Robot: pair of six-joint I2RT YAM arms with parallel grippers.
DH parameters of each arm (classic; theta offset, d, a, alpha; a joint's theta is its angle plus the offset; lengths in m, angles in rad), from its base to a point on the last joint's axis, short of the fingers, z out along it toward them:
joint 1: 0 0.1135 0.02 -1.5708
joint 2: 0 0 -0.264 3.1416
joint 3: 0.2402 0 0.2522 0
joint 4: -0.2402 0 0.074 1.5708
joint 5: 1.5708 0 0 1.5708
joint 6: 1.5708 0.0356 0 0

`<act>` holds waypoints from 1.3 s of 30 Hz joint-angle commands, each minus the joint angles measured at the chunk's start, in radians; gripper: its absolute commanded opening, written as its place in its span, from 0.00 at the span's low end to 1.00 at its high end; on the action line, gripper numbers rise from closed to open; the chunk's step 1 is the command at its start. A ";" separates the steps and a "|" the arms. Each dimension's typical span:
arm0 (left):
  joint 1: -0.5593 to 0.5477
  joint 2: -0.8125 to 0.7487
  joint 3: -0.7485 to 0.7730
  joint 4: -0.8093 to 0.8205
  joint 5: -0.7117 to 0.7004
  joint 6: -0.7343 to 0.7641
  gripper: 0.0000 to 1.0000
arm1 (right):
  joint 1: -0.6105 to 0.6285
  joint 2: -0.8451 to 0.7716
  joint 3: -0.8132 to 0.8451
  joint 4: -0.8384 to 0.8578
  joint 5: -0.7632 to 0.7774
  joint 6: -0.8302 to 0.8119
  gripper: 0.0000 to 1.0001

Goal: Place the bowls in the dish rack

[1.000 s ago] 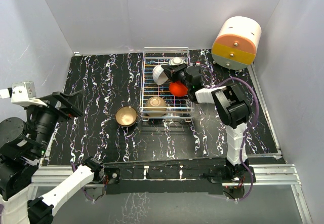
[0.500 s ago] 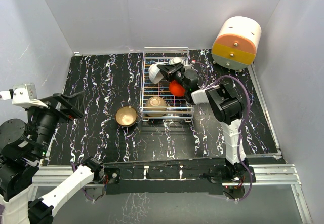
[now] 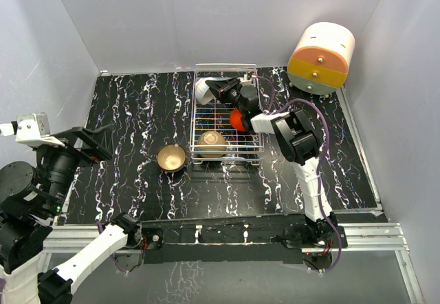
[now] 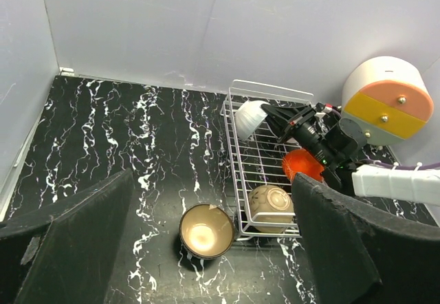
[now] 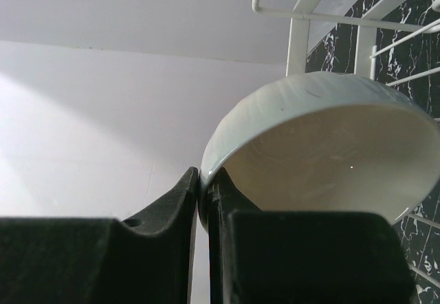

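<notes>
The wire dish rack [image 3: 227,154] stands at the table's back middle. My right gripper [image 3: 214,88] is shut on the rim of the white bowl [image 3: 202,93] and holds it tilted over the rack's far left corner. The right wrist view shows its fingers [image 5: 180,201] pinching that rim [image 5: 323,146] beside a rack post [image 5: 297,42]. The red-orange bowl [image 3: 237,120] and the tan bowl [image 3: 212,141] lie inside the rack. The dark bowl [image 3: 171,157] stands upright on the table just left of the rack. My left gripper [image 4: 212,201] is open and empty, high at the left.
A cream-and-orange cylindrical box [image 3: 321,58] stands at the back right corner. White walls close the table on three sides. The right arm [image 3: 302,146] stretches over the rack's right side. The left wrist view shows the rack [image 4: 237,153] and the dark bowl [image 4: 205,230].
My right gripper has carried the white bowl left and farther back, from the rack's middle toward its far left corner. The left arm has barely moved.
</notes>
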 commanded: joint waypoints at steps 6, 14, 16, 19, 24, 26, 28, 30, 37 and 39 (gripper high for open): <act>0.001 0.002 -0.002 0.008 -0.024 0.025 0.96 | -0.007 -0.078 -0.172 -0.015 0.037 -0.034 0.10; 0.001 -0.014 -0.029 0.003 -0.019 0.006 0.96 | -0.007 -0.093 -0.261 -0.004 0.016 -0.025 0.20; 0.000 -0.019 -0.032 0.002 -0.023 0.005 0.96 | -0.007 -0.098 -0.263 -0.025 0.012 -0.033 0.22; 0.001 -0.023 -0.035 -0.002 -0.027 0.005 0.96 | -0.007 -0.119 -0.281 -0.044 0.011 -0.033 0.25; 0.000 -0.029 -0.042 0.000 -0.027 0.004 0.96 | -0.008 -0.167 -0.328 -0.082 0.018 -0.039 0.26; 0.000 -0.031 -0.045 0.000 -0.024 0.001 0.96 | -0.008 -0.180 -0.328 -0.108 0.005 -0.054 0.28; 0.000 -0.034 -0.046 0.002 -0.022 -0.002 0.96 | -0.007 -0.193 -0.331 -0.136 -0.002 -0.068 0.32; 0.000 -0.036 -0.047 0.002 -0.019 -0.005 0.96 | -0.008 -0.207 -0.338 -0.153 -0.007 -0.080 0.33; 0.001 -0.044 -0.048 -0.003 -0.016 -0.016 0.96 | -0.007 -0.253 -0.372 -0.196 -0.028 -0.092 0.39; 0.001 -0.046 -0.048 -0.003 -0.015 -0.017 0.96 | -0.007 -0.265 -0.379 -0.207 -0.039 -0.095 0.42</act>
